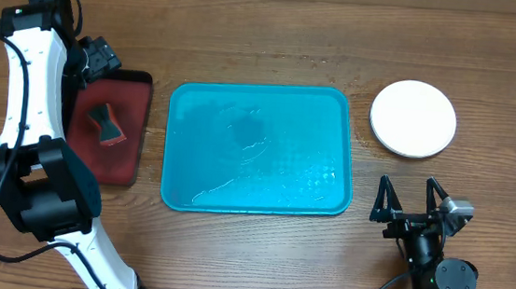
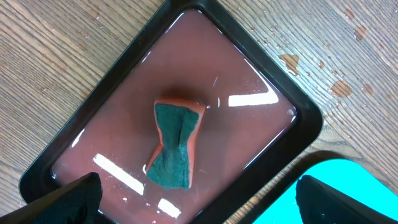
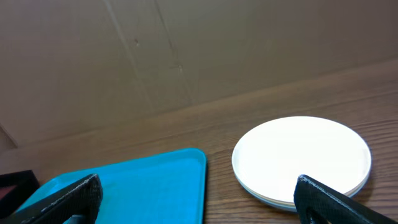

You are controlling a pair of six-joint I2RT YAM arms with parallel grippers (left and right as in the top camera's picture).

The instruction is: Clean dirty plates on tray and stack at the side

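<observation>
Though overhead I see one white disc, the right wrist view shows the plates (image 3: pixel 301 155) stacked beside the tray (image 3: pixel 155 180). Left gripper (image 2: pixel 199 202), above the sponge (image 2: pixel 175 144), and right gripper (image 3: pixel 199 202) gape empty.

Bright, sharp — glare on the tray (image 1: pixel 316 173)

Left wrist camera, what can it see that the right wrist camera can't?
Only the left wrist view shows the green-and-orange sponge, lying in the wet dark red tray. Only the right wrist view shows the stack of plates, white on top, and the brown wall behind. Both show part of the turquoise tray, the wooden table, and their own open gripper: the left gripper and the right gripper.
</observation>
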